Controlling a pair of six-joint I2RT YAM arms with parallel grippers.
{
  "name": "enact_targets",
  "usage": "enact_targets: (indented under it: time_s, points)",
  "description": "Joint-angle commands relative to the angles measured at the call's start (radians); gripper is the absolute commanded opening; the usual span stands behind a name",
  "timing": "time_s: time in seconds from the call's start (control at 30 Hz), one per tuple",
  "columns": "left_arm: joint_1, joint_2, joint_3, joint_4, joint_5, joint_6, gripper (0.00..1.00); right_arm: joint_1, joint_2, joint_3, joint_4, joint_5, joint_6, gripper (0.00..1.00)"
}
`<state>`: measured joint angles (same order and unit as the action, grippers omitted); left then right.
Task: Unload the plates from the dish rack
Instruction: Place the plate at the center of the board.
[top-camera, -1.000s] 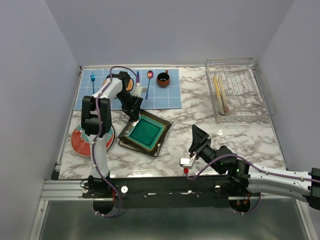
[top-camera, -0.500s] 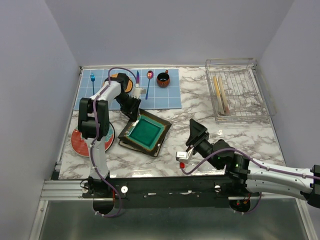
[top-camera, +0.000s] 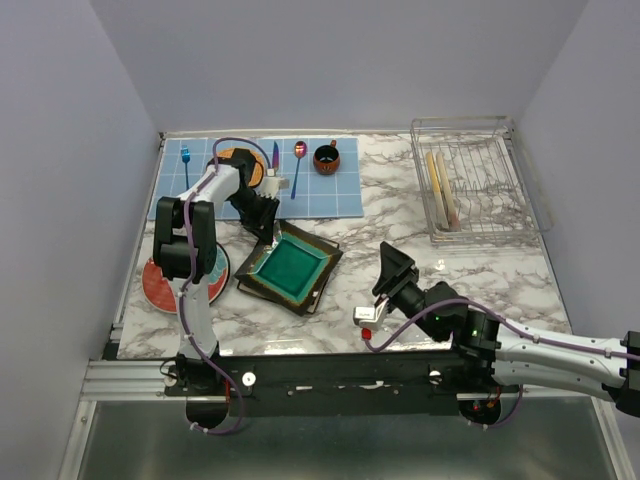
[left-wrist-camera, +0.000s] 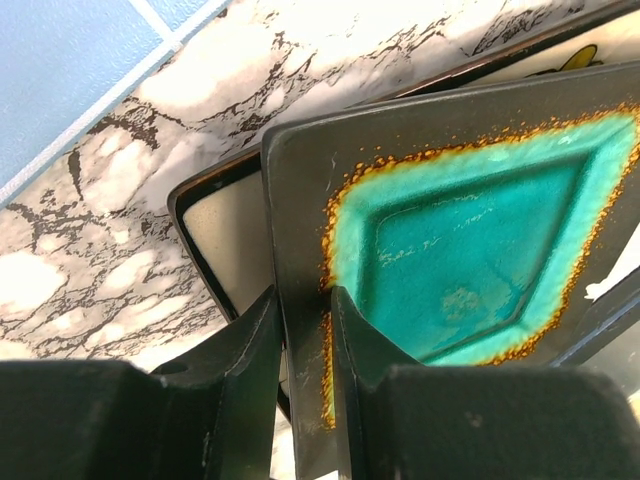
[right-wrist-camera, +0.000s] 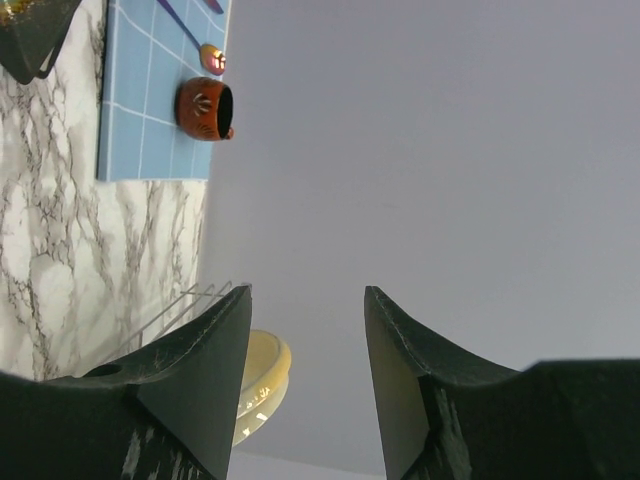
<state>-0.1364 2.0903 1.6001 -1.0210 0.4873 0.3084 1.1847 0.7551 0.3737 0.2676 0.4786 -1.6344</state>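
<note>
The left pincer (left-wrist-camera: 300, 305) grasps the rim of the square dark plate (left-wrist-camera: 450, 240), which rests on a cream plate (left-wrist-camera: 228, 240) just below. The right pincer (right-wrist-camera: 307, 295) hangs released and empty. The dish rack (top-camera: 521, 190), well ahead of it, holds upright plates (top-camera: 443, 190). The next move is probably to shift the held plate.

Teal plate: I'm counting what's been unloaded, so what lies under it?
Under the teal plate lies a cream plate with a dark rim. Only one corner and slivers of its edge show. The rest of it, apart from a bit of yellow-green pattern, is covered.
</note>
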Motion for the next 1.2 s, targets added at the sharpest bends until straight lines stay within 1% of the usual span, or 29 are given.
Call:
enact_targets:
  time_s: [0.0,0.37,0.53,0.87,1.17]
  points:
    - [0.020,0.062,-0.060,0.076,-0.162,0.024,0.00,0.000,-0.016,-0.033,0.007,-0.001,-0.024,0.57]
    - [0.046,0.037,-0.112,0.117,-0.081,-0.069,0.00,0.000,-0.016,-0.044,0.002,-0.005,-0.030,0.56]
    - [0.063,0.014,-0.160,0.144,-0.049,-0.097,0.00,-0.002,-0.013,-0.047,0.004,-0.006,-0.031,0.55]
    - [0.104,-0.024,-0.219,0.174,-0.072,-0.074,0.00,0.000,0.000,-0.053,0.013,-0.012,-0.038,0.55]
    - [0.110,-0.055,-0.265,0.202,-0.084,-0.106,0.00,0.000,0.001,-0.059,0.027,-0.014,-0.047,0.55]
